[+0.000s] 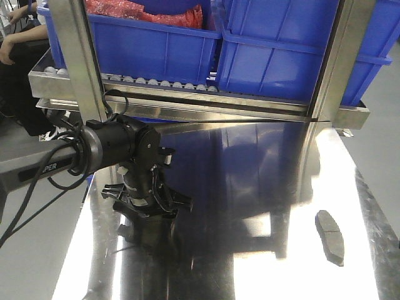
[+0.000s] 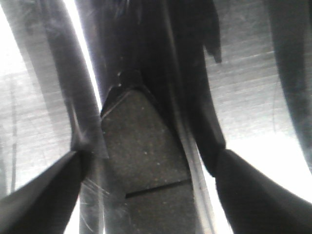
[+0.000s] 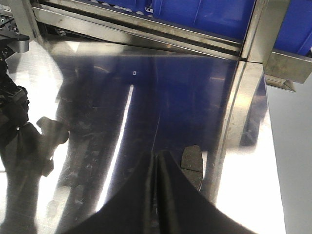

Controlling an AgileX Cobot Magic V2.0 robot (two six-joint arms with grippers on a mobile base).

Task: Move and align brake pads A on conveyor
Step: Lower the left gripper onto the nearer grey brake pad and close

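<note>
Far left, the letters "PER" are being read in white on the left arm (image 1: 47, 167). The left gripper (image 1: 149, 215) is being pointed down at the steel table (image 1: 250, 187), fingers (image 2: 39, 200) spread apart, a pad (image 2: 146, 156) lying between them, touched by neither. Rightward, the right gripper (image 3: 157, 163) is being held with fingers pressed together, a second pad (image 3: 191, 158) lying well away from it on the table.

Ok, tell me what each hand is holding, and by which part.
Nothing is held. The left hand is open astride a brake pad, fingers clear of its edges; the right hand is shut, empty.
</note>
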